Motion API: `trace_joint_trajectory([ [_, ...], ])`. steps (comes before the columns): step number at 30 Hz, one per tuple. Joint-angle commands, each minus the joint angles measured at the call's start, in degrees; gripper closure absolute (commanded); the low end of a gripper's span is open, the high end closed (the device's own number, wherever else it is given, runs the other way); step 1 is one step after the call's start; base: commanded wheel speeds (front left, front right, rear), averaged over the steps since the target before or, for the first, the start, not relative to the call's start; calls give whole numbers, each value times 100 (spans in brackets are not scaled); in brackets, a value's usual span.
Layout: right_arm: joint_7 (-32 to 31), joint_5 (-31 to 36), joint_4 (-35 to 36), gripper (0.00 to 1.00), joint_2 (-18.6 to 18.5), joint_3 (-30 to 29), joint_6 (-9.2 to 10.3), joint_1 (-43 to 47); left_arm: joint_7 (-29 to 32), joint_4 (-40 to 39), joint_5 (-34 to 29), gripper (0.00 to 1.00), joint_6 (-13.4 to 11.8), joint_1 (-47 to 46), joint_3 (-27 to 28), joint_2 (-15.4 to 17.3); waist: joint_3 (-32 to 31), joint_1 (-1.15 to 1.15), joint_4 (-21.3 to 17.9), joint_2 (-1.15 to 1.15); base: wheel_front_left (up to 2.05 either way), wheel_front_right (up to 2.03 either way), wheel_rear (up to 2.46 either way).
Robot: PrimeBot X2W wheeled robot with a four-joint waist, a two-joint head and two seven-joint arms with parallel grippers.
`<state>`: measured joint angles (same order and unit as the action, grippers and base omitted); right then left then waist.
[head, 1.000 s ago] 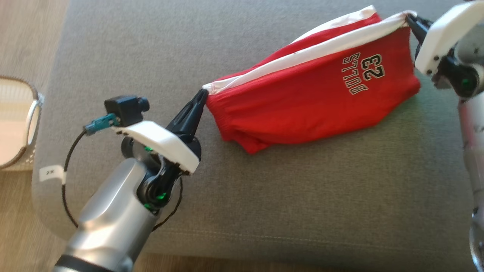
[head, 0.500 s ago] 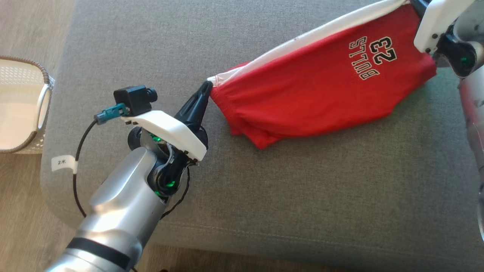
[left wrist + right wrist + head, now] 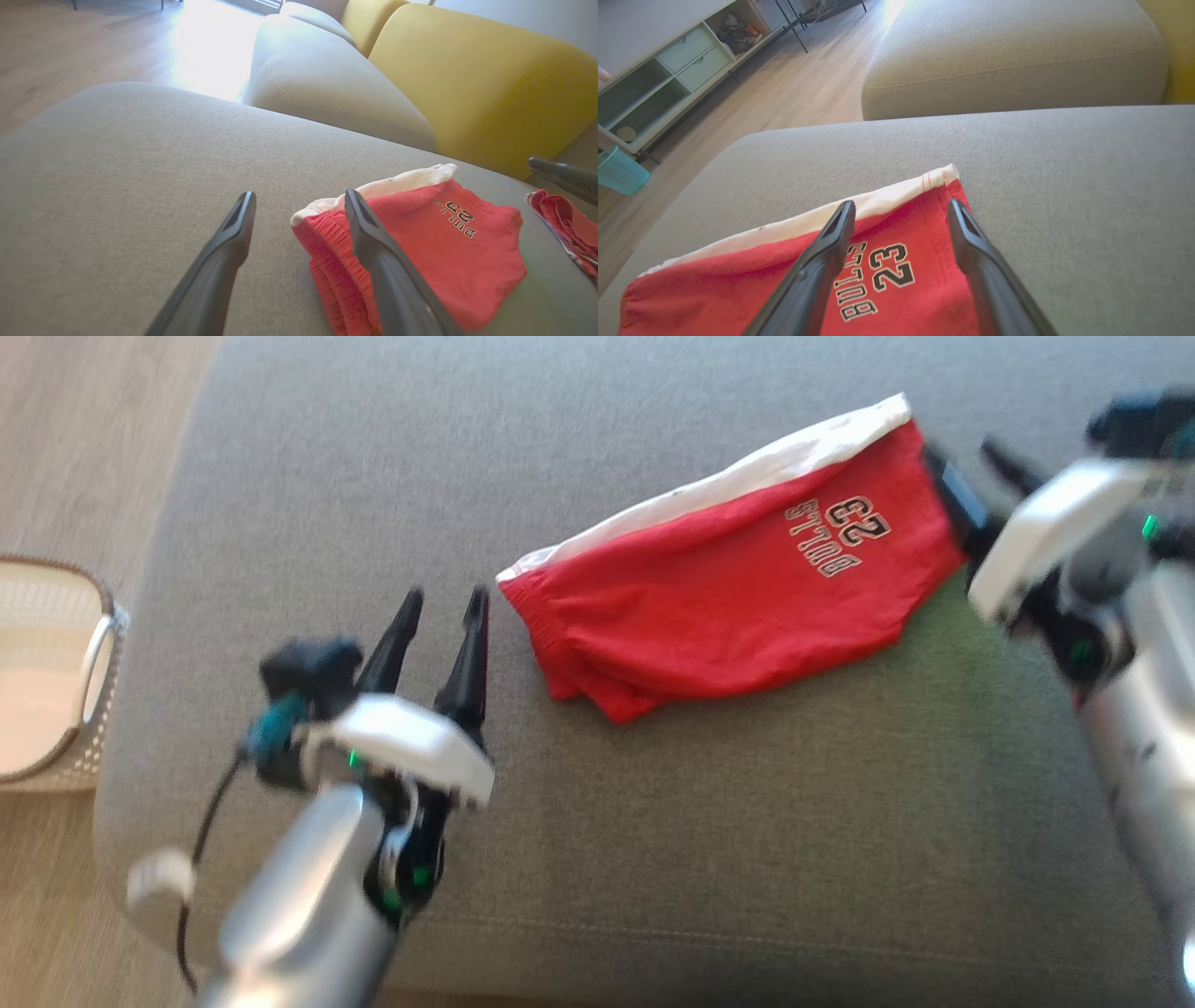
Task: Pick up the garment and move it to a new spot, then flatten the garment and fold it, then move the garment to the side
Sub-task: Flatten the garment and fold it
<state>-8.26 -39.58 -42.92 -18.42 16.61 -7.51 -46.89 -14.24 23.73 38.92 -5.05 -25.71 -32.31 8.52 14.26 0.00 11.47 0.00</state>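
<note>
Shorts of red cloth with a white side stripe and "BULLS 23" printed on them [image 3: 728, 607] lie flat on the big grey soft seat [image 3: 653, 859], right of the middle of the head picture. The left gripper [image 3: 446, 593] is at the lower left. It is blurry, its two fingers are spread wide, and it holds nothing, just beside the shorts. The right gripper [image 3: 957, 453] at the upper right is very blurry, also spread and empty, by the other end. A white basket [image 3: 47, 663] is cut off at the left edge.
</note>
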Motion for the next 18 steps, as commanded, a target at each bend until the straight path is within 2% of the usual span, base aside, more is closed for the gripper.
trace_joint_trajectory([
  [1, 137, -144, 394, 0, -85, 136, 2, 277, -73, -540, -375, 0, -232, 337, 420, 74, -222, 0, -117, 0, 0, 0, 0],
  [5, 351, -251, 645, 0, -232, 230, 2, 990, -74, -1526, -1504, 0, -756, 1268, 769, -93, -434, 0, -89, 0, 0, 0, 0],
  [10, 527, -325, 573, 0, -353, 58, 2, 1368, -74, -2357, -2703, 0, -1193, 2124, 823, -277, -546, 0, 138, 0, 0, 0, 0],
  [14, 731, -124, 154, 0, -455, -197, 2, 1180, -75, -2622, -3344, 0, -1387, 2457, 712, -338, -461, 0, 418, 0, 0, 0, 0],
  [18, 822, 244, -503, 0, -531, -365, 2, 711, -75, -2696, -3591, 0, -1416, 2514, 561, -395, -287, 0, 698, 0, 0, 0, 0],
])
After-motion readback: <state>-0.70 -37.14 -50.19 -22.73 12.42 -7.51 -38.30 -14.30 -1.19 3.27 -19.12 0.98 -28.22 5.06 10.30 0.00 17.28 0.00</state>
